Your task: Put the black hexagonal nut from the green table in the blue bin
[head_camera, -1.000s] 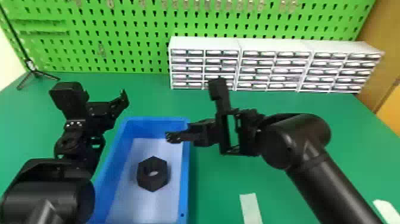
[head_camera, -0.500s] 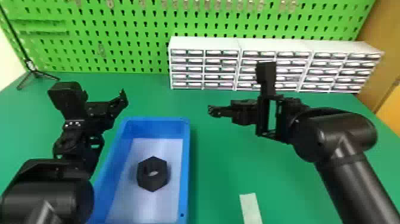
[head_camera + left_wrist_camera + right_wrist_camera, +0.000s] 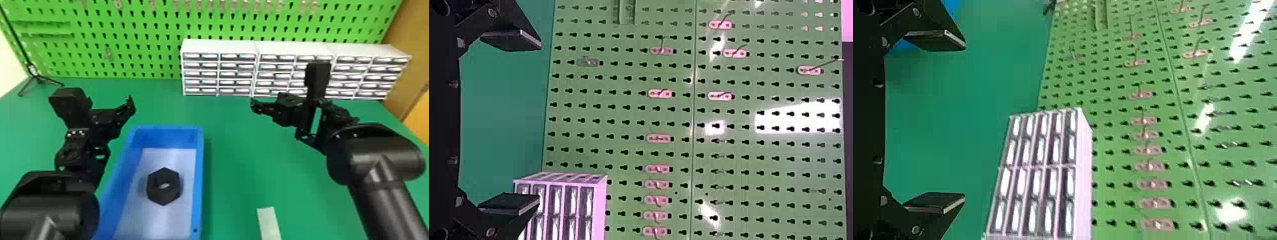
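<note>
The black hexagonal nut (image 3: 163, 186) lies flat on the pale floor of the blue bin (image 3: 200, 178) in the head view. My left gripper (image 3: 129, 103) is parked over the table beyond the bin's left side; in the left wrist view the left gripper (image 3: 540, 122) is open with nothing between its fingers. To the right of the bin, in front of the drawer units, stands my right gripper (image 3: 252, 103), raised above the table. Seen in the right wrist view, the right gripper (image 3: 965, 122) has its fingers wide apart and holds nothing.
White drawer units (image 3: 220, 48) line the back of the green table (image 3: 236, 159), before a green pegboard (image 3: 127, 44). A pale strip (image 3: 268, 223) lies right of the bin near the front. A black tripod (image 3: 38, 78) stands at the back left.
My right arm has moved away from above the bin's right edge, toward the right. The nut, the bin and the left arm have stayed in place.
</note>
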Robot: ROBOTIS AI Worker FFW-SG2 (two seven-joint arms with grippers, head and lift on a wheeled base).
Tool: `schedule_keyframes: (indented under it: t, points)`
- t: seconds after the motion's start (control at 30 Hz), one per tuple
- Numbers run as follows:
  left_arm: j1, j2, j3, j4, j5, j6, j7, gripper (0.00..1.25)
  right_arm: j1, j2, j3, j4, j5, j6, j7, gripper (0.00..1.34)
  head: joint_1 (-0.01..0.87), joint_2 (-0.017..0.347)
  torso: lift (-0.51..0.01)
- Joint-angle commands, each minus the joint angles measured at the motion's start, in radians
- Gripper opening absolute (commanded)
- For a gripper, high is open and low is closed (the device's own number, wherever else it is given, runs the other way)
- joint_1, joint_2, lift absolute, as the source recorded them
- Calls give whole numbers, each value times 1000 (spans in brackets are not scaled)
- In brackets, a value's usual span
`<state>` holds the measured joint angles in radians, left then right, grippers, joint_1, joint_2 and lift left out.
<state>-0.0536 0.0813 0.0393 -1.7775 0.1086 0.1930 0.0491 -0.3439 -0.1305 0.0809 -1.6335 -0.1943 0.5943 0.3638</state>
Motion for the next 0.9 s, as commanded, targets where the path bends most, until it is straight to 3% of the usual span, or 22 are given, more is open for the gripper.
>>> schedule_keyframes:
  t: [0.0,0.3,0.5,0.87]
  points:
    - [1,0,1,0,0,0,0,1052,40,23,-33,0,35,-102,-43,1117,686,28,-96]
    - [1,0,2,0,0,0,0,1052,128,80,-84,0,105,-269,-178,1117,686,28,-96]
    - [1,0,1,0,0,0,0,1052,169,78,-66,14,130,-386,-263,1117,686,28,-96]
    - [6,0,-1,0,5,0,0,1052,204,81,-39,78,159,-561,-316,1115,686,28,-96]
